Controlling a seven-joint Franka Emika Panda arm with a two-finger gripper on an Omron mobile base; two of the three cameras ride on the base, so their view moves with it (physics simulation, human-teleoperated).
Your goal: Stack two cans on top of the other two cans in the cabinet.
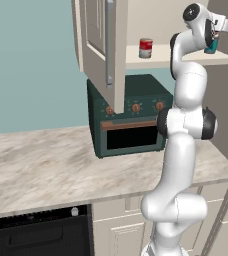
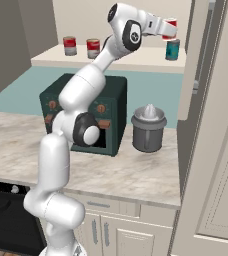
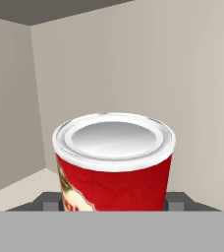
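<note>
Gripper (image 2: 169, 28) of mine is pinching a red can (image 2: 171, 24), one finger on each side. I hold it up high, just above the teal can (image 2: 172, 49) on the cabinet shelf (image 2: 136, 60). So I think the first stack is close but not done yet, since the can is not set down.

My can is red with a white picture band and a shiny silver top (image 3: 114, 136). It stands straight up.

Two more red cans (image 2: 69, 45) and (image 2: 93, 48) stand side by side, close together, at the other end of the shelf. One of them still needs a can on top.

Below sits a green oven (image 2: 106, 112) and a grey jug (image 2: 148, 128) on the counter (image 2: 136, 175).
</note>
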